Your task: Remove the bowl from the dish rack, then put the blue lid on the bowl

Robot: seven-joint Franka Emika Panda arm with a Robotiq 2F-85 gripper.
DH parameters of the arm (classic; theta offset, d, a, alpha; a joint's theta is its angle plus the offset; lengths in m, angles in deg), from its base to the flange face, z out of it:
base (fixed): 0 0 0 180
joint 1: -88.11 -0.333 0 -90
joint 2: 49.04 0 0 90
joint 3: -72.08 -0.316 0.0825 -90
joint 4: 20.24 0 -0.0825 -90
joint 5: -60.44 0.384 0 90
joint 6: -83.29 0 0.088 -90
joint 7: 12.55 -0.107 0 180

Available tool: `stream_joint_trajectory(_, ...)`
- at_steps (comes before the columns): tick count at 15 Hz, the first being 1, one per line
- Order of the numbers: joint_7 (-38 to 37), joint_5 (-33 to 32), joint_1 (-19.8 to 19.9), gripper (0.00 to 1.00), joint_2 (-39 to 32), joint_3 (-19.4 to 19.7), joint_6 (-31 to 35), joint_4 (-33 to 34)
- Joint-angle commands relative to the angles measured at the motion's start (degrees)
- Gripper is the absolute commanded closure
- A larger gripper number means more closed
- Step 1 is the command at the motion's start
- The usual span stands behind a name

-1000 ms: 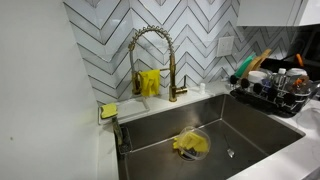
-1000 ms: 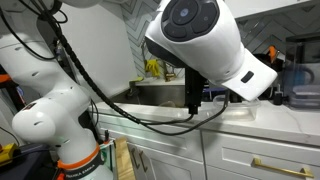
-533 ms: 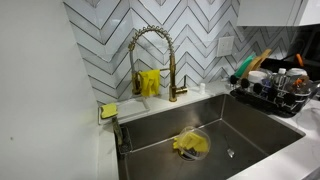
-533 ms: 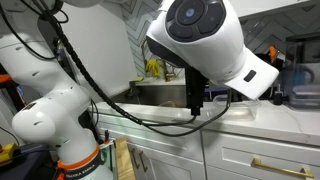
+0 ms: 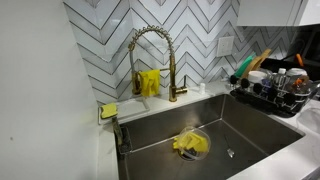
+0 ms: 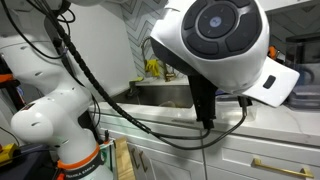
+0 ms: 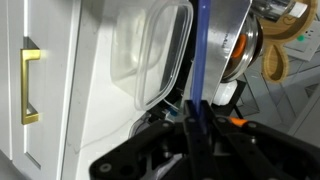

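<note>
A thin blue lid (image 7: 203, 45) is seen edge-on at centre frame, pinched at its rim by the pincer (image 7: 196, 113), and is judged light, stiff and slippery.

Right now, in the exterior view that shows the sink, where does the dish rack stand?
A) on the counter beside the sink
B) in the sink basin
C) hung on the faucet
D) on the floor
A: the dish rack stands on the counter, just outside the sink.

The white arm (image 6: 215, 45) arches forward, its gripper (image 7: 197, 120) pinching a thin blue lid (image 7: 203, 50) edge-on.
</note>
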Motion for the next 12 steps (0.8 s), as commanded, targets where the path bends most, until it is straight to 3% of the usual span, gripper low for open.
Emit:
stream_joint_trajectory(1, 3.61, 1.55, 0.99, 0.98, -3.27, 0.33, -3.52, 3.16)
stream_joint_trajectory(12, 6.55, 2.87, 1.52, 0.98, -11.01, -0.65, -8.78, 10.4)
